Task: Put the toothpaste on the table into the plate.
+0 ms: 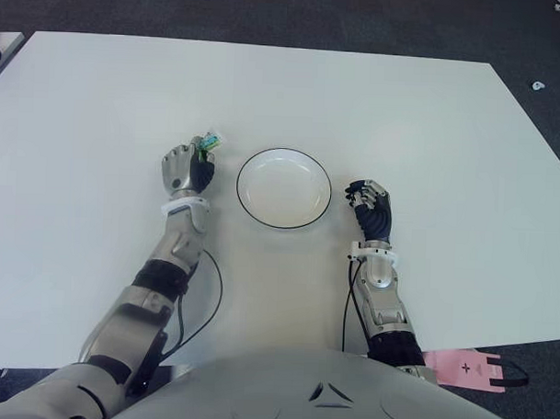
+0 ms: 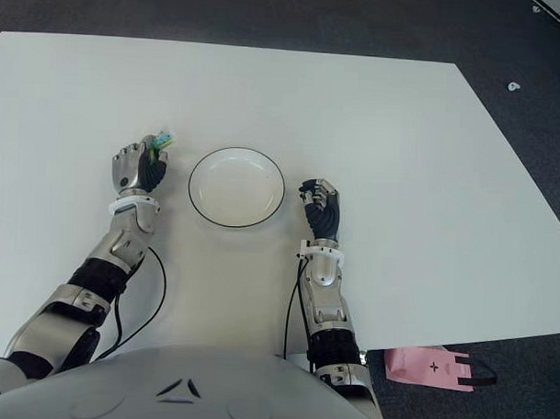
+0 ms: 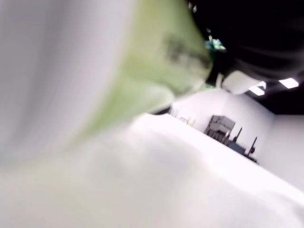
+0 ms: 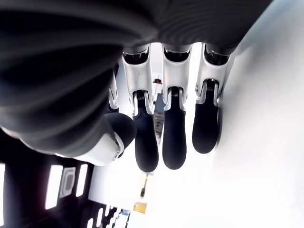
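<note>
A small green toothpaste tube (image 1: 207, 144) sticks out of the far side of my left hand (image 1: 188, 168), whose fingers are curled around it, just left of the plate. In the left wrist view the tube (image 3: 156, 71) fills the near field as a green blur. The tube is off the table. The white plate (image 1: 283, 188) with a dark rim holds nothing and sits mid-table between both hands. My right hand (image 1: 369, 205) shows just right of the plate. Its fingers (image 4: 174, 137) are relaxed and hold nothing.
The white table (image 1: 430, 132) stretches wide on all sides of the plate. A black cable (image 1: 208, 303) loops beside my left forearm. A pink bag (image 1: 463, 368) lies on the floor past the table's near right edge.
</note>
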{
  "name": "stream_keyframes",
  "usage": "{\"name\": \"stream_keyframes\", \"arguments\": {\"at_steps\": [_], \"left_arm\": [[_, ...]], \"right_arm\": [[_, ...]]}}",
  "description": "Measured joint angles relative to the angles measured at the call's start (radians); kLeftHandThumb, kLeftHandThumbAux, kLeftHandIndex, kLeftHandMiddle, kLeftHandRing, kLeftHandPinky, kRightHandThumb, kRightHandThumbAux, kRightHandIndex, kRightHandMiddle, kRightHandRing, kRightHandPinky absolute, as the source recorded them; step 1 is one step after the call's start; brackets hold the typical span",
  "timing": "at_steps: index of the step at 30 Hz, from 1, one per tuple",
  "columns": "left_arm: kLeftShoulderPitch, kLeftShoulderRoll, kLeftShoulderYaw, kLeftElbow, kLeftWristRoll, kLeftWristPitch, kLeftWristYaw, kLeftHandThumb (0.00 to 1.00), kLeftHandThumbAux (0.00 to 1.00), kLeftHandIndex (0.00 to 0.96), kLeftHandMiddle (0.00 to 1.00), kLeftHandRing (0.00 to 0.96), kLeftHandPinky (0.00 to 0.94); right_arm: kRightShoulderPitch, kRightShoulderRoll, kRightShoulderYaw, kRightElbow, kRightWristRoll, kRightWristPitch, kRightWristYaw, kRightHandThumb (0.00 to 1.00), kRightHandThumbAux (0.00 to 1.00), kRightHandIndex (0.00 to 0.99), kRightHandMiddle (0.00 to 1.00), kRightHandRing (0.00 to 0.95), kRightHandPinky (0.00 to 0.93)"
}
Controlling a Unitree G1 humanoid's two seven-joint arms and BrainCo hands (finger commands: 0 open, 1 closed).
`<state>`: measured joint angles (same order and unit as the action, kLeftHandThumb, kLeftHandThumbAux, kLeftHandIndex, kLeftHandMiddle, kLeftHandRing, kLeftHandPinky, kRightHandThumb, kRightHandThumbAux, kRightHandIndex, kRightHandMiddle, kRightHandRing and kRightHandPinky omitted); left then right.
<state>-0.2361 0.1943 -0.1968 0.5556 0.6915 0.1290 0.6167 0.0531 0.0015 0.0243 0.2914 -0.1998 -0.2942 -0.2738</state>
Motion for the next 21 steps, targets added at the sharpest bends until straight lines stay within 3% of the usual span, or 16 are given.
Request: {"name": "stream_keyframes", "arguments": {"at_steps": [7, 14, 21], "left_arm": [[0.021, 0.01, 0.017, 0.007, -0.033, -0.14, 0.099, 0.85, 0.67, 0.395, 0.544, 0.868, 0.87], [0.04, 0.03, 0.022, -0.009, -0.034, -0.21, 0.168, 0.851, 0.67, 0.396, 0.543, 0.876, 0.877], [0.105, 0.042, 0.024, -0.111, -0.03, -0.255, 0.206, 0.851, 0.67, 0.395, 0.538, 0.879, 0.876]], "right_arm": [[-0.002, -0.001, -0.001, 0.002, 0.0, -0.001, 0.001, 0.708, 0.729, 0.426, 0.505, 0.49, 0.488], [-0.004, 0.0, -0.001, 0.003, -0.001, -0.001, 0.002, 0.708, 0.729, 0.426, 0.507, 0.491, 0.485], [-0.006, -0.001, -0.002, 0.003, -0.003, -0.001, 0.002, 0.708, 0.729, 0.426, 0.505, 0.484, 0.474]]}}
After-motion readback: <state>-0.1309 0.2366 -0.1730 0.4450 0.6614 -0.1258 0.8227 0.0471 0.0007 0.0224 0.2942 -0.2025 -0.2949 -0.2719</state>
